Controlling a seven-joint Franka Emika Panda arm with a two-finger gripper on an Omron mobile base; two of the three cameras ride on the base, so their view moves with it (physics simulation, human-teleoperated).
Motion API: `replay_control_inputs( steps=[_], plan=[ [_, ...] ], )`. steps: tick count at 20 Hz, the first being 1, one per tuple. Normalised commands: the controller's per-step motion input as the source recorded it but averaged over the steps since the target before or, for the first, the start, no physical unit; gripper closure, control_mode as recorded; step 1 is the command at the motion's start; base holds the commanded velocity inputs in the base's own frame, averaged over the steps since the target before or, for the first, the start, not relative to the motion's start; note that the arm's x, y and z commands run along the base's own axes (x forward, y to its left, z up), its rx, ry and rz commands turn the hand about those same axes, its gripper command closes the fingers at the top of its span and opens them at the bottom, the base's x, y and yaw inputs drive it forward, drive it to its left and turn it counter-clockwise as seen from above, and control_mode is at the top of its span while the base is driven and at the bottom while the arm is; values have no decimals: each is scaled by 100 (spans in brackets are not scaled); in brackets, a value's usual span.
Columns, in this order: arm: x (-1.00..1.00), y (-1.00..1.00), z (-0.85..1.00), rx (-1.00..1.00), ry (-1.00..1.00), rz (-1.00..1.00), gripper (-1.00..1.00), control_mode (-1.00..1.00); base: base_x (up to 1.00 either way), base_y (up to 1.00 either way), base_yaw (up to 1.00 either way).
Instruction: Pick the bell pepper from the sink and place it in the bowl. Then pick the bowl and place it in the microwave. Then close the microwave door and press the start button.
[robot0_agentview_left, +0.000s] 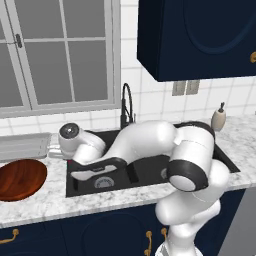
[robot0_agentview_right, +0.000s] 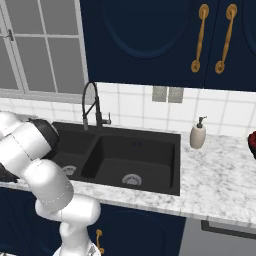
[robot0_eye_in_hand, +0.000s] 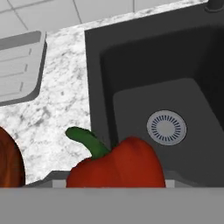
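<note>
Marble counter (robot0_agentview_left: 45, 200) carries the bowl (robot0_agentview_left: 21, 179) at far left, unfilled, while the bell pepper (robot0_eye_in_hand: 117, 164) sits against the gripper above the sink (robot0_eye_in_hand: 144, 65), apparently gripped, fingers hidden, everything else pending.

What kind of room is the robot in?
A kitchen, most likely. There is a black double sink with a gooseneck faucet set in a marble counter, dark blue cabinets above, and a soap dispenser beside the sink.
</note>
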Motion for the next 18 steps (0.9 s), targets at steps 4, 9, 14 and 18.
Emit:
replay_control_inputs(
  steps=[4,9,14,18],
  plan=[
    [0,76,14,-1,-10,4,100,-100,0,0,0],
    [0,71,0,0,-11,6,100,-100,0,0,0],
    [-7,69,0,-1,0,2,100,-100,0,0,0],
    [-9,67,0,0,0,0,100,-100,0,0,0]
  ],
)
